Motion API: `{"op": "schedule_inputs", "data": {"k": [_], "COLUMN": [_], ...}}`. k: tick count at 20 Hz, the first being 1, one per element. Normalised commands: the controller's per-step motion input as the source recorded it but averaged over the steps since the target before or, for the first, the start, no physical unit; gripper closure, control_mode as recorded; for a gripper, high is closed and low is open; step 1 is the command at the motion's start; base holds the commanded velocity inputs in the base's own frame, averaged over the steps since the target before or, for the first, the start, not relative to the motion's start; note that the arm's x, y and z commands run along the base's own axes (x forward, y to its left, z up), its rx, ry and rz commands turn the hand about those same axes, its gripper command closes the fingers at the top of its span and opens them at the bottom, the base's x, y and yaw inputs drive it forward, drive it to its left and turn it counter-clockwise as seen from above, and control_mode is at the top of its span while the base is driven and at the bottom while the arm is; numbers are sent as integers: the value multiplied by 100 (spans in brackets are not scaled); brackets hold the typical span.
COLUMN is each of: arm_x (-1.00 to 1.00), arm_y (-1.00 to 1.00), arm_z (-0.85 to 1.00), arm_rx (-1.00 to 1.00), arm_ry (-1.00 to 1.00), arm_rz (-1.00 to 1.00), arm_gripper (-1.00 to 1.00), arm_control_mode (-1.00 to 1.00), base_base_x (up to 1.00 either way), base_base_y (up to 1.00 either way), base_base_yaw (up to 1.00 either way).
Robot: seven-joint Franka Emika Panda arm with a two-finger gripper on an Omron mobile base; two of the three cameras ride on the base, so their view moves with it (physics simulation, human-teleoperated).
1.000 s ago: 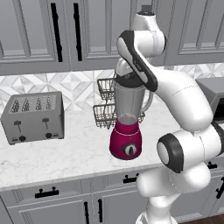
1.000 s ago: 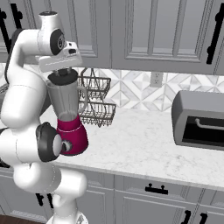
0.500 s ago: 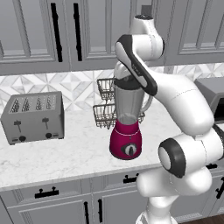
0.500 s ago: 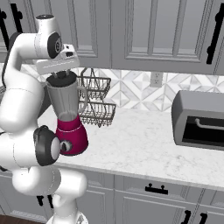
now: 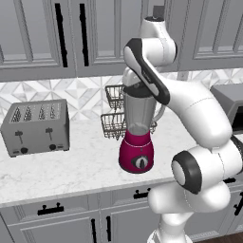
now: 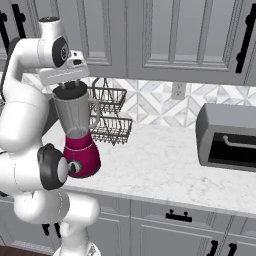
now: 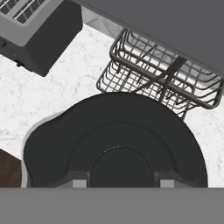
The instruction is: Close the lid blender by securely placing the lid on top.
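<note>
The blender (image 5: 137,154) stands on the marble counter, with a magenta base, a grey dial and a clear tapered jar (image 6: 75,116). The dark round lid (image 5: 138,89) lies flat on the jar's rim (image 6: 70,91). In the hand view the lid (image 7: 114,131) spreads wide just below the camera. My gripper (image 5: 137,83) hangs straight over the lid, very close to it. It is open: one fingertip stands on each side of the lid's raised centre knob (image 7: 122,168), and neither touches it. In the right base view the gripper (image 6: 67,84) sits just below the white hand.
A grey four-slot toaster (image 5: 36,127) stands left of the blender. A two-tier wire basket (image 6: 111,116) sits right behind the jar against the wall (image 7: 162,83). A dark oven box (image 6: 228,138) occupies the counter's right end. Cabinets hang overhead.
The arm's upper links have shifted slightly. The hand stays over the blender jar with the lid under it.
</note>
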Motion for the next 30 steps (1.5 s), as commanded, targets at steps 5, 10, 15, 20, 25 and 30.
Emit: {"op": "schedule_inputs", "data": {"k": [5,10,15,20,25,30], "arm_x": [-4,0,5,0,-12,-17], "arm_y": [0,4,2,0,0,0], "arm_z": [-30,-3,3,0,-1,-7], "arm_rx": [2,5,0,0,0,1], "arm_ry": [0,3,13,7,1,0], "arm_rz": [0,0,0,0,0,0], "arm_gripper": [100,100,100,100,100,100], "arm_control_mode": [-100,-100,-100,-100,-100,-100], "base_base_x": [0,0,0,0,0,0], "base_base_y": [0,0,0,0,0,0], "base_base_yaw": [0,0,0,0,0,0]}}
